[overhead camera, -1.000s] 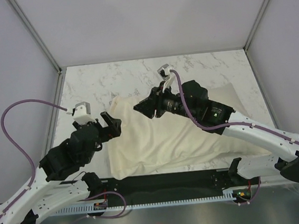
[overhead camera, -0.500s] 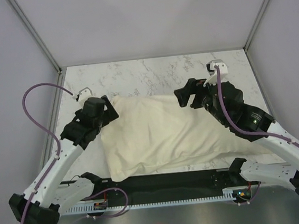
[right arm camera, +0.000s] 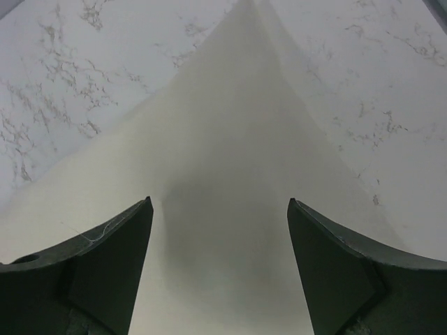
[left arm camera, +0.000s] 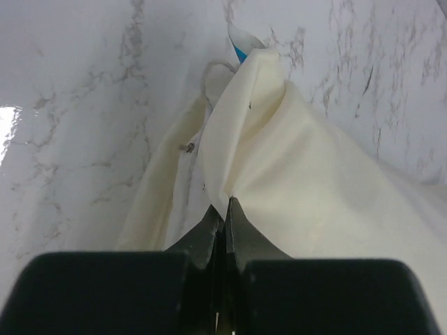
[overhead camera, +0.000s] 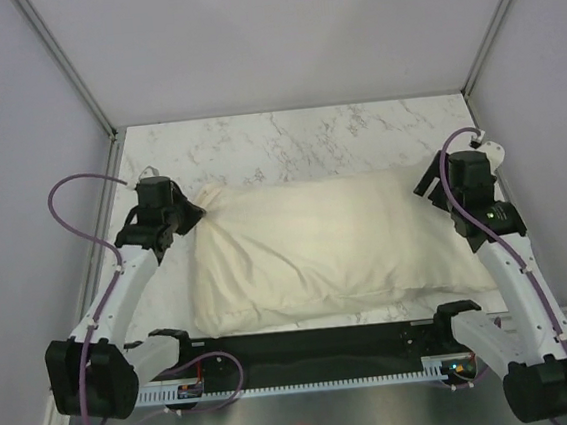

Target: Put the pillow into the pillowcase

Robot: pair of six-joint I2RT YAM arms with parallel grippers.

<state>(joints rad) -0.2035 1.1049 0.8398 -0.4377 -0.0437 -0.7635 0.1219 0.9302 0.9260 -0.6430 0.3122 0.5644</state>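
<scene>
Top external: plump, filled pillowcase (overhead camera: 337, 242) across the middle of the marble table (overhead camera: 286, 137); left gripper (overhead camera: 186, 217) at its left end, right gripper (overhead camera: 428, 178) at its right end | Left wrist: jaws pinched tight on a pillowcase fold; whiter pillow (left arm camera: 185, 181) and blue tag (left arm camera: 239, 52) showing | Right wrist: jaws wide apart, empty, over the pillowcase corner.

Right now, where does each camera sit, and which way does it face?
Top external: above and behind the arms, looking down on the white marble table; both arms show.
Left wrist: on the left arm, looking past the left gripper, shut on the thin cream fabric pillowcase.
Right wrist: on the right arm, looking through the open right gripper at that fabric.
All three show the pillowcase.
</scene>
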